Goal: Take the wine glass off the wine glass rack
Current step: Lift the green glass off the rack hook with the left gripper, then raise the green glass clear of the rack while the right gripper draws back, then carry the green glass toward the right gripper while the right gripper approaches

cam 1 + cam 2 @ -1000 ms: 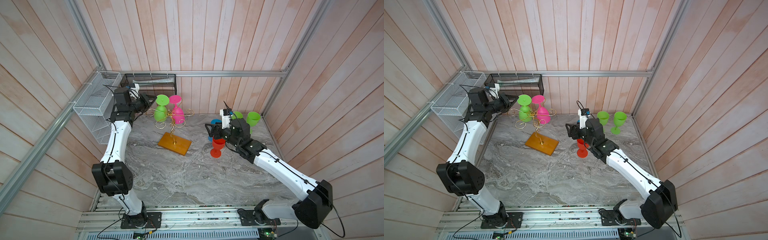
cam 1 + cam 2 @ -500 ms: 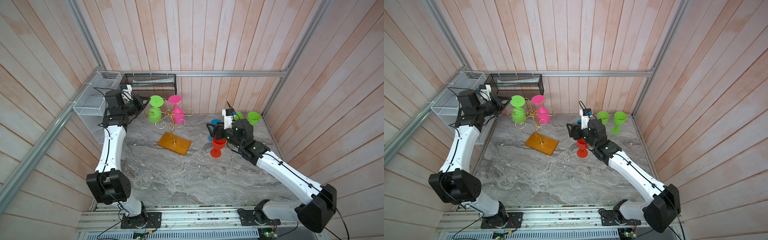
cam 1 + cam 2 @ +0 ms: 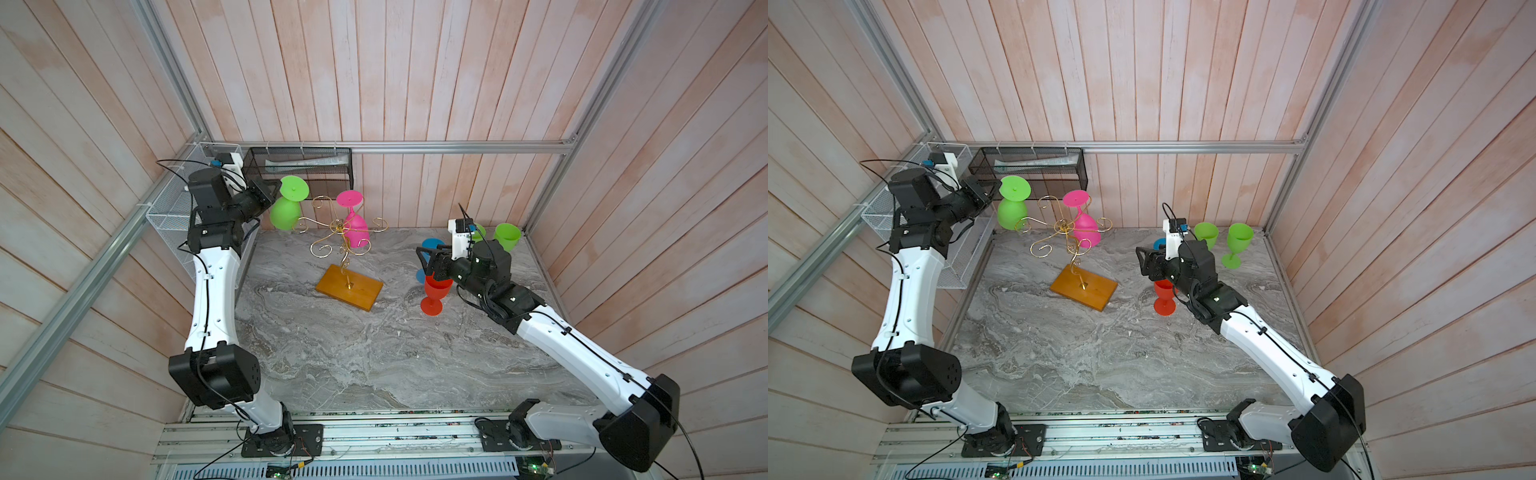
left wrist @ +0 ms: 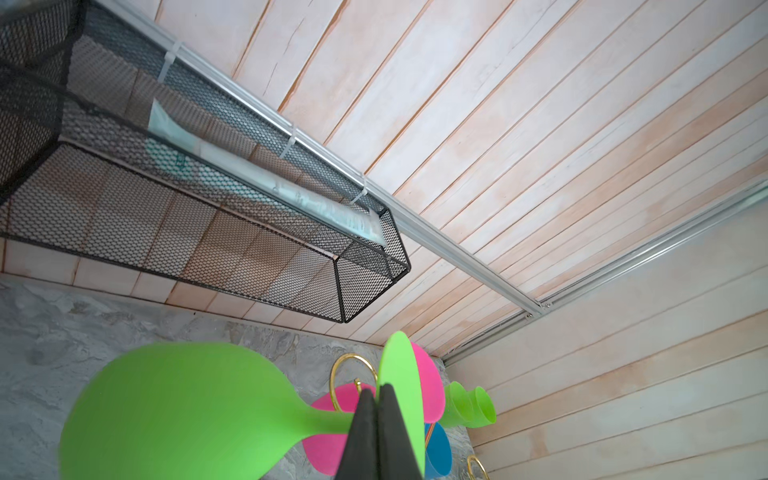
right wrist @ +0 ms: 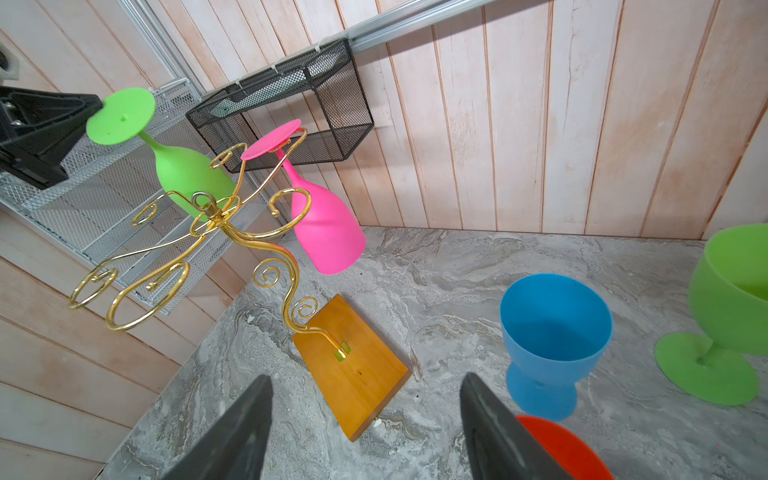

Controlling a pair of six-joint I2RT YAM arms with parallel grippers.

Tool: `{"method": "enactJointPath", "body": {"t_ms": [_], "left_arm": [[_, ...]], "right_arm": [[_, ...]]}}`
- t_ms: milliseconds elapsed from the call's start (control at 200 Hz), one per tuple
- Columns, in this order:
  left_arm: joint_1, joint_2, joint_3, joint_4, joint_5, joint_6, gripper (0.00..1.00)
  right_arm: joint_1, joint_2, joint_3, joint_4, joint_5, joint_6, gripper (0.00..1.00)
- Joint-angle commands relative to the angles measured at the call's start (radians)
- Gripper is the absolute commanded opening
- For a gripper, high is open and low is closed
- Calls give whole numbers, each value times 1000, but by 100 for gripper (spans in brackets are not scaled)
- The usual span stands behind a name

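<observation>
And it's off! The left gripper (image 3: 269, 194) is clamped tight on the foot of the green wine glass (image 3: 284, 212). Over the last second it has drawn back toward the white wire basket (image 3: 174, 208), taking the glass along. A second ago the bowl hung right against the wine glass rack (image 3: 349, 287). Now it hangs upside down straight out from the fingertips, bowl near the closest gold scroll, foot sitting in no arm (in the right wrist view bowl and wire overlap, so I can't swear to daylight between them). My read: the removal is essentially done, and what remains is carrying it clear and setting it down.

The right gripper (image 3: 428, 259) has barely stirred. Its jaws are spread wide and hold nothing, with the red glass (image 3: 434, 291) right beneath them and the blue glass (image 5: 552, 328) just past its fingertips.

Head count: six glasses. Three are green: the held one, an upright green glass (image 3: 1205, 235) and a second upright green glass (image 3: 1239, 241) off to the right gripper's side. One pink glass (image 3: 357, 230) hangs on the rack, a little beyond the left fingertips. One blue, one red. One rack with six scroll arms. Two baskets: the white one and the black mesh basket (image 3: 299, 166), which holds a single tube (image 4: 257, 174).
</observation>
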Motion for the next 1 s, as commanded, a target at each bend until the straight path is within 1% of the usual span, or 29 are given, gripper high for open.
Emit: {"method": "enactJointPath", "body": {"t_ms": [0,180,300,460,630,715,815,905,915,995], "left_arm": [[1,-2,69,38,-1,66,0],[-9,-42,110,106,45,100,0],[-72,-67,139,117,51,158,0],[-215,-89,174,91,22,262,0],[-426,-131,170,60,-65,414,0],[-528,-155,138,68,-102,462,0],[-626,-179,85,98,-130,495,0],[-710,-194,32,121,-187,531,0],[-720,-194,26,123,-195,550,0],[-771,-191,-12,141,-228,582,0]], "right_arm": [[5,-26,-5,-11,19,18,72],[-7,-44,-4,-17,17,66,72],[-53,-69,-8,-25,-24,125,72],[-129,-132,-16,-49,-60,189,72],[-239,-230,-49,-72,-121,273,72],[-298,-278,-63,-92,-159,317,72],[-355,-330,-71,-122,-188,357,72],[-383,-356,-66,-150,-214,391,72],[-384,-359,-65,-153,-219,395,72],[-388,-365,-57,-177,-250,422,72]]}}
